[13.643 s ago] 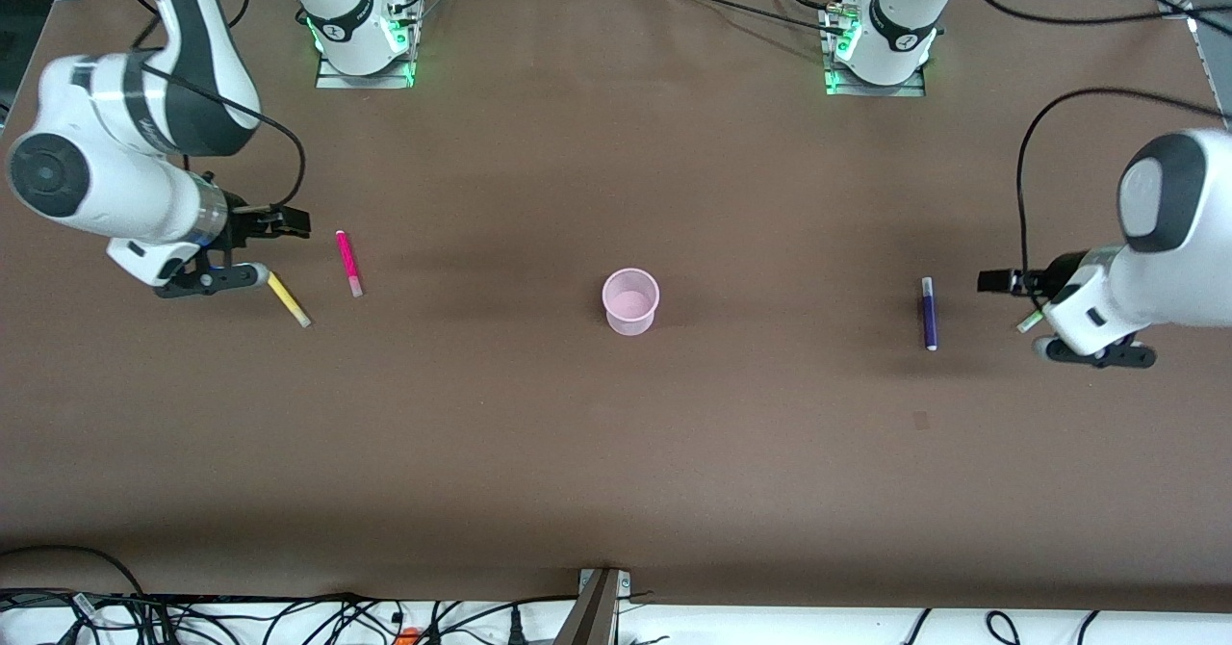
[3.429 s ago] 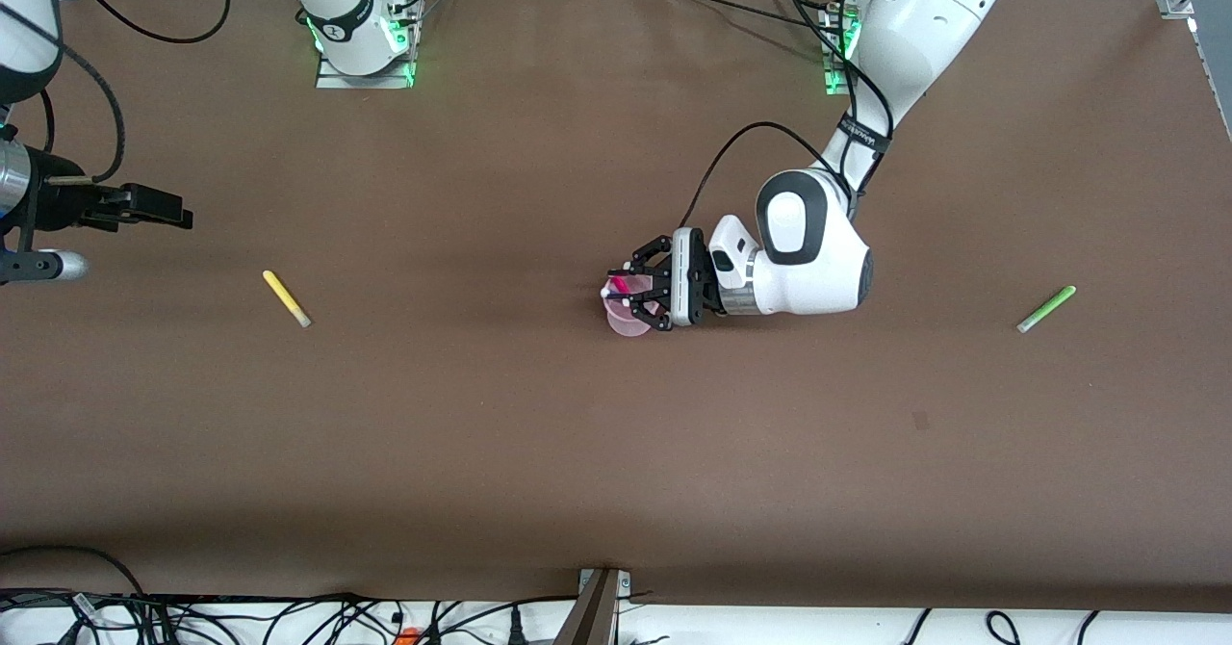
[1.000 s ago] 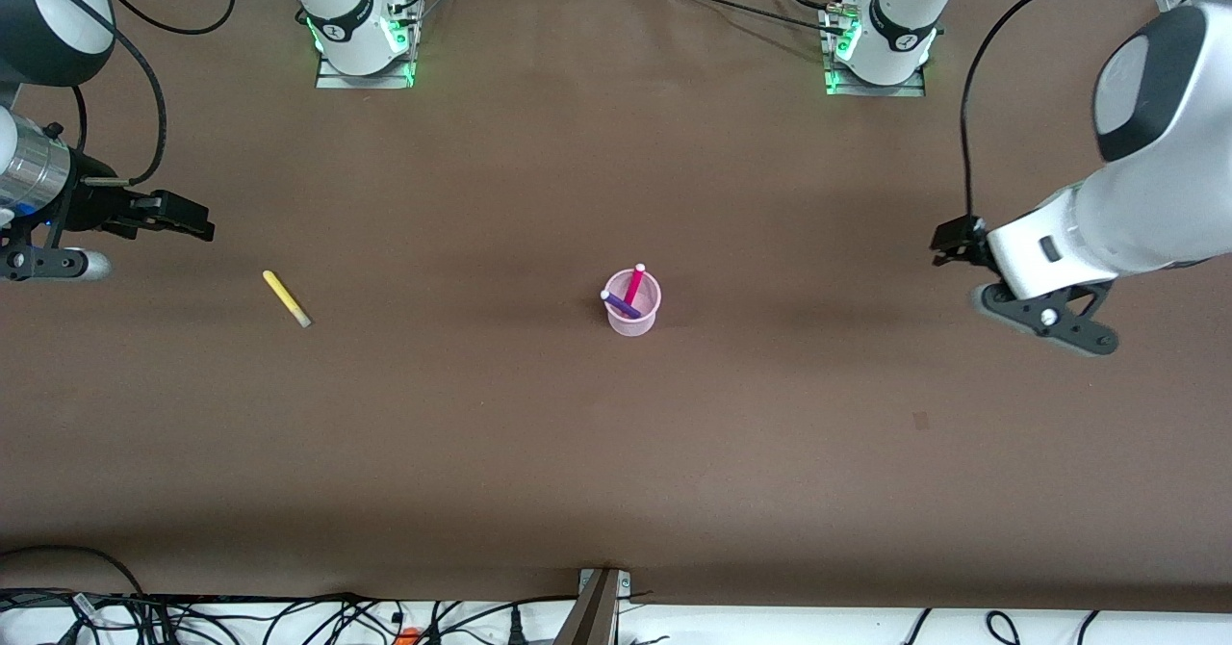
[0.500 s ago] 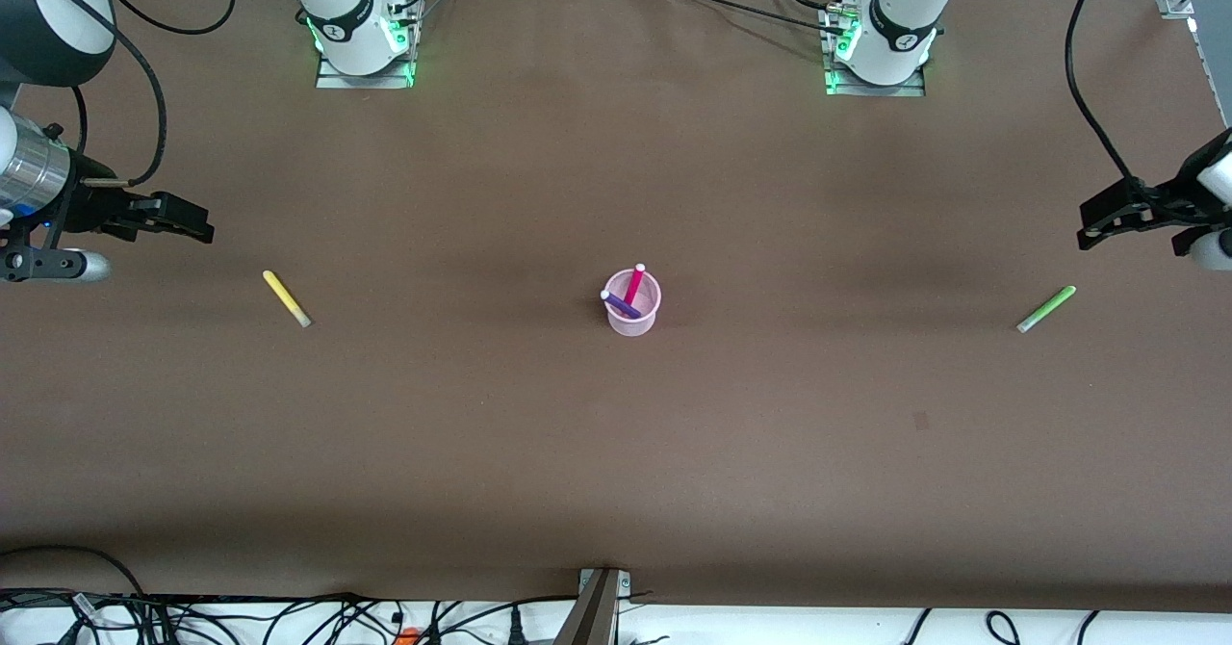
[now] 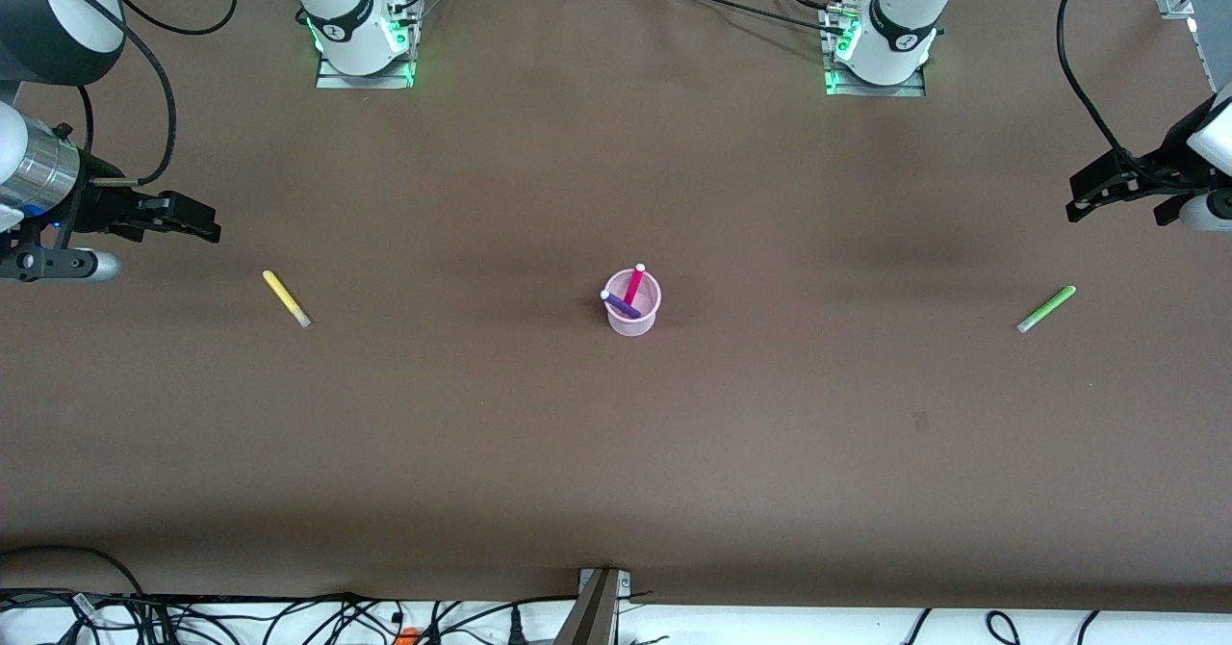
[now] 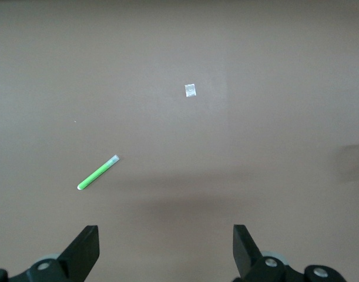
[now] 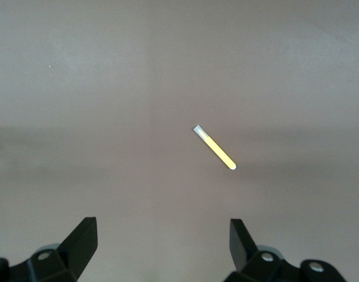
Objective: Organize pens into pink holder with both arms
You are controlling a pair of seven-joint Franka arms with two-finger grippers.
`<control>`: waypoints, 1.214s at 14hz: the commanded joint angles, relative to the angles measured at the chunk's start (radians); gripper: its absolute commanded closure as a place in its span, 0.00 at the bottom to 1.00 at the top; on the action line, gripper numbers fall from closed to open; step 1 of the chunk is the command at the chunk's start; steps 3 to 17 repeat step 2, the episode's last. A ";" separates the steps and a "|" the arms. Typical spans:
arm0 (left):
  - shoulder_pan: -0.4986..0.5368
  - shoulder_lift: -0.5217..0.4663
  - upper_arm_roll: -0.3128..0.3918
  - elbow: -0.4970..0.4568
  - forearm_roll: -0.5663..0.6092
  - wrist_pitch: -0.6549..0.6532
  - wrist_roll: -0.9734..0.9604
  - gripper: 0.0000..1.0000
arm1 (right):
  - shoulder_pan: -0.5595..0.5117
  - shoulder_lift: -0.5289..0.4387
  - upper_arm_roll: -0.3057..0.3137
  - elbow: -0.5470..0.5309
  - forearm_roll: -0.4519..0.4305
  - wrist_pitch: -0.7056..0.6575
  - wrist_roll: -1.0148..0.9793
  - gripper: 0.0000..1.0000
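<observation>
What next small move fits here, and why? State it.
Probably lower the open left claw onto the green pen, lying flat on the table; the open right claw could likewise take the yellow pen. The pink holder holds only two.

pens (image 5: 632, 294): 4 (two in holder) | pink holder (image 5: 632, 319): 1

No readable text

No word, number or brand can be made out on the table (image 5: 539, 452), the pens or the holder (image 5: 631, 312). The black bands on the two arm bases (image 5: 358, 29) carry small white marks (too small to read), and the pale square on the table (image 6: 190, 90) shows no lettering.
</observation>
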 commanded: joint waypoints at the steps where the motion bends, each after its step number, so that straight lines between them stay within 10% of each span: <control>1: -0.001 0.002 -0.007 0.004 0.003 -0.016 -0.006 0.00 | 0.007 -0.012 0.003 -0.015 -0.017 0.008 0.015 0.00; 17: -0.007 0.004 -0.010 0.005 0.012 -0.018 -0.008 0.00 | 0.007 -0.006 0.001 -0.004 -0.017 0.002 0.014 0.00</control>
